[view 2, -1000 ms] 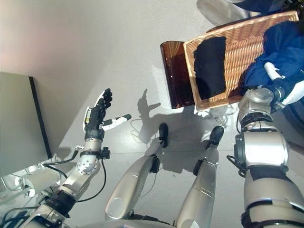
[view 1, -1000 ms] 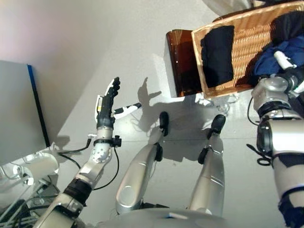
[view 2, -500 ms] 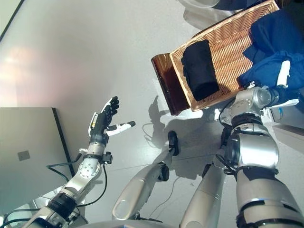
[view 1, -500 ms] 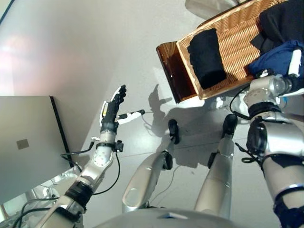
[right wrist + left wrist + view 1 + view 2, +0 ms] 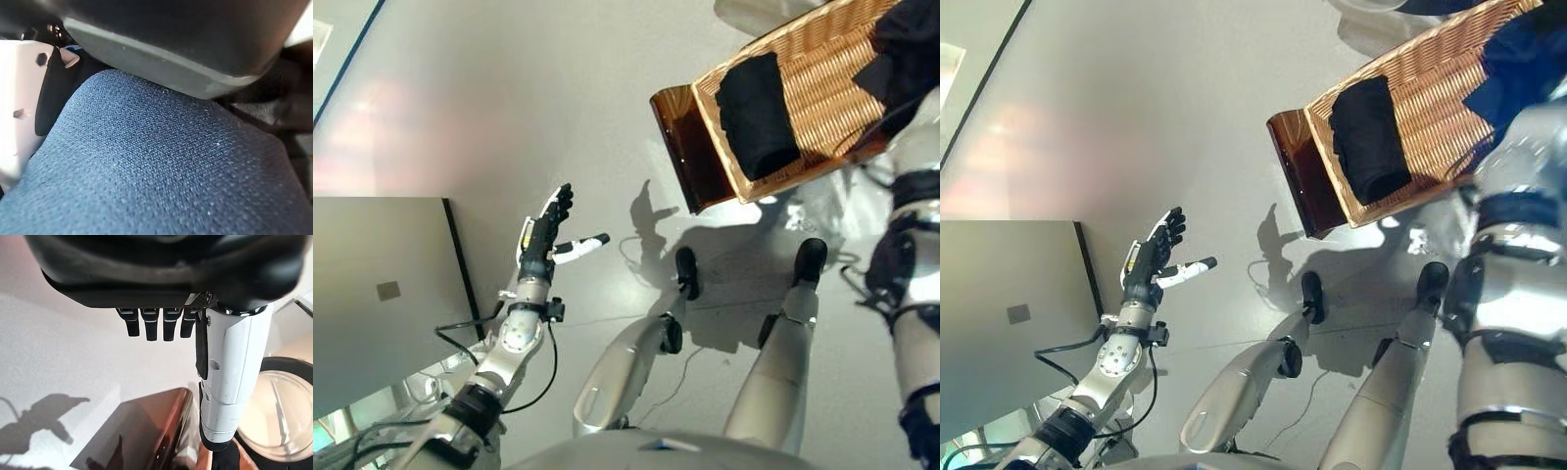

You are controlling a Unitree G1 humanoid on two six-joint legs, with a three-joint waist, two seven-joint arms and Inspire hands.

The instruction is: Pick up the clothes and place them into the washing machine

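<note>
blue garment [image 5: 1528,49] lifted out of the wicker basket [image 5: 1430,108] in the right robot hand, out of frame in the eye views; seen from very close in the right wrist view as blue knit cloth [image 5: 161,166] filling most of the picture, pressed against the underside of the right robot hand [image 5: 195,34]. white thumb cover [image 5: 19,98] lying against the cloth at one edge. fingers of the right robot hand hidden by the cloth and the dark bulk of the hand, so open or closed cannot be told. in the eye views only the right arm visible at the right edge, reaching past the basket's right end and out of frame.

folded black garment [image 5: 1368,137] lying flat in the left part of the same basket, apart from the blue one. another dark garment [image 5: 911,44] at the upper right corner, over the basket's far end.

basket tilted across the upper right of the frame, resting on a glossy brown stand [image 5: 1295,186] whose dark side faces lower left.

left robot hand [image 5: 540,235] at centre left, raised over the grey floor [image 5: 1156,108], well apart from basket and clothes. fingers straight and together, white-covered thumb spread out to the side: open, holding nothing. same reading in the left wrist view: straight fingertips [image 5: 151,328] in a row, white thumb beside them.

grey flat panel [image 5: 372,304] at left edge, below and beside the left arm.
</note>
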